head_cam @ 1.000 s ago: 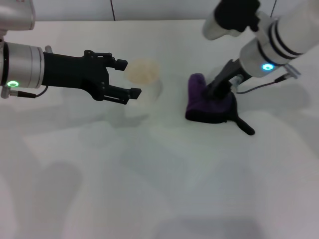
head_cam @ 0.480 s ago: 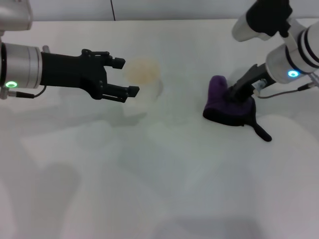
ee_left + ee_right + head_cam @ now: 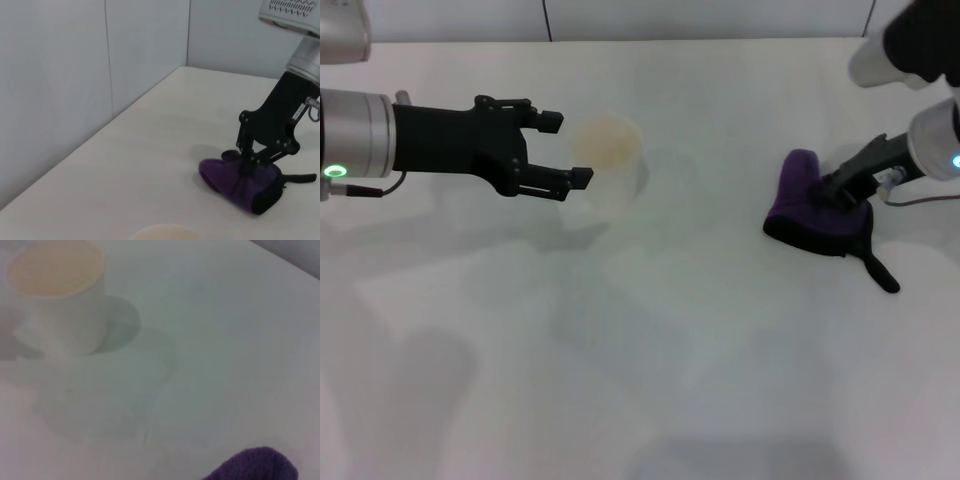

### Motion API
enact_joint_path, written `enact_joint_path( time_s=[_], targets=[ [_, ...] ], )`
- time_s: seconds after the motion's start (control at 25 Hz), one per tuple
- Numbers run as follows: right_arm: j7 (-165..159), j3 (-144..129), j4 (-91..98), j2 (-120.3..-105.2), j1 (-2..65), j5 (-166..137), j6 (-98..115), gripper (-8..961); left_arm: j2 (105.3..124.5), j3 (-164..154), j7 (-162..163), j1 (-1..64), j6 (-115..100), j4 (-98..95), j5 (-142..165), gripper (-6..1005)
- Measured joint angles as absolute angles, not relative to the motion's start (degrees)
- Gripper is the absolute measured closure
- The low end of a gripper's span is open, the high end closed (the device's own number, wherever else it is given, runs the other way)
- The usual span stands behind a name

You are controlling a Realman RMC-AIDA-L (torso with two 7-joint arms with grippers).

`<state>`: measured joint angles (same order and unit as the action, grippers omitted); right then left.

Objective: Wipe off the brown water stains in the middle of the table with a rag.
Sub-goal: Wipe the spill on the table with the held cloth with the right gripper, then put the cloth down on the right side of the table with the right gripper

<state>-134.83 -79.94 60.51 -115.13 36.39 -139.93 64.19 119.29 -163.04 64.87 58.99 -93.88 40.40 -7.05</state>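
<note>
Pressing the soft purple rag [image 3: 812, 207] onto the white worktop [image 3: 650, 340] at far right, my right pincer [image 3: 840, 187] pinches it closed; my left pincer [image 3: 565, 150] gapes empty beside the translucent cup [image 3: 610, 165], which I risk toppling. No brown stain shows.

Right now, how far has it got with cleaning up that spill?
No brown stain shows on the table, so the wiping looks done. The right gripper holds the purple rag against the table's right side. The left gripper hangs open beside the cup. What's left: releasing the rag.
</note>
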Motion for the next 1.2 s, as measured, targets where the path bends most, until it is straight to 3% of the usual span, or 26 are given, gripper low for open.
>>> enact_joint_path(
  time_s=[0.72,1.2],
  targets=[
    [-131.1,-72.3,66.3,-114.81,27.8,-139.7,66.2,834,119.36,-163.0,64.9,58.6,-93.9,40.5,-8.7,123],
    [-131.0,-70.8,67.7,-114.79,27.0,-139.7,69.1,830,119.36,-163.0,64.9,58.6,-93.3,40.3,-8.7,123]
  ],
)
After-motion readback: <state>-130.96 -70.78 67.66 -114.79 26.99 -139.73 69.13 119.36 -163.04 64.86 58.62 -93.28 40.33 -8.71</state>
